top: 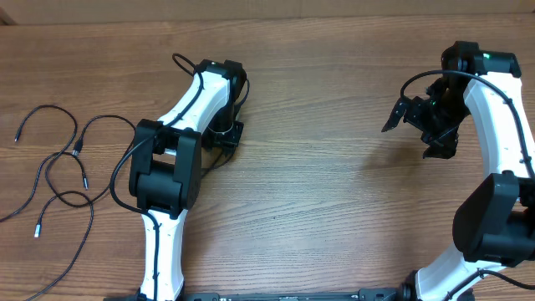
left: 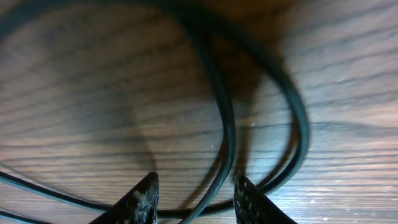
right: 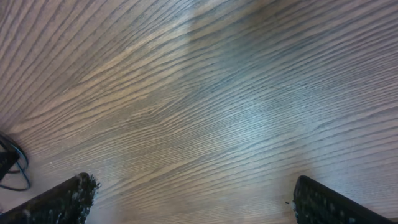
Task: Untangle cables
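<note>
Robotics lab bench: left arm (top: 194, 104), right arm (top: 501, 125) (white shells, black joints) mounted at wood-grain table (top: 318, 209) edge.

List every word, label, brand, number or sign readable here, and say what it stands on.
None can be read: no words, labels, numbers or signs show on the thin black cables, the white-and-black left robot arm, the white-and-black right robot arm, or the brown wooden table.

— How's the light on your end?
— Overhead I get bright, even light, all sharp, with soft shadows on the table (top: 318, 209). My left wrist view is dim and warm; the cable (left: 228, 124) sits close and blurred.
— Right wrist?
— Pale glare streaks across the wood, grain crisp
</note>
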Controlling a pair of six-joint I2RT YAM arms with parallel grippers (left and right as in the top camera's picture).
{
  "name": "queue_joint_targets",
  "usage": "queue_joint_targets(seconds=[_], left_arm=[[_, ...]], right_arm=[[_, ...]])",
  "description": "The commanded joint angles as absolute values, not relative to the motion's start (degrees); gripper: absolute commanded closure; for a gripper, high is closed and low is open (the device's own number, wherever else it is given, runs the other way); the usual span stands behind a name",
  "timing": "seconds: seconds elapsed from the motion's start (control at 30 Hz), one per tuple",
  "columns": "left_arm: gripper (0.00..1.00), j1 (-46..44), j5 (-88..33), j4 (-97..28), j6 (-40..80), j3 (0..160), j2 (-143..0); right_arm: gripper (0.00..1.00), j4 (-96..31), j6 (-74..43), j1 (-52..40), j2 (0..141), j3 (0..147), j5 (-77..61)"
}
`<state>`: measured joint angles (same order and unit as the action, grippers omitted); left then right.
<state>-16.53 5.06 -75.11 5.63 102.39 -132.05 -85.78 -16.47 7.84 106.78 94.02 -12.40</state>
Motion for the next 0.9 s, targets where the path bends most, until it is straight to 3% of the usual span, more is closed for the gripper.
queue_joint_targets(seconds=[0.0,0.07,0.1,0.2,0.5,0.87], left_arm=[[0.62,-17.04,5.87,-73.76,7.62,98.61,-132.66],[0.62,-17.06,5.23,-72.44,7.77,96.31,-132.66],[0.67,-17.06,4.80,-72.10,7.77,95.37,-132.66],[0.95,-17.06,4.64,-72.20,7.77,94.32,-132.66],[0.96,-16.73,4.91,-74.74,10.20,99.20,-128.51],[0.96,-16.36,4.84,-79.11,10.31,112.25,-106.87]], right_arm=[[0.00,-85.80,-16.21,7.73,105.56,94.08,-12.01],[0.00,-85.80,-16.21,7.73,105.56,94.08,-12.01],[0.00,-85.80,-16.21,7.73,105.56,94.08,-12.01],[0.00,-85.73,-16.21,7.73,105.56,94.08,-12.01],[0.00,-85.62,-16.21,7.73,105.56,94.08,-12.01],[0.00,-84.99,-16.25,7.73,105.56,94.08,-12.03]])
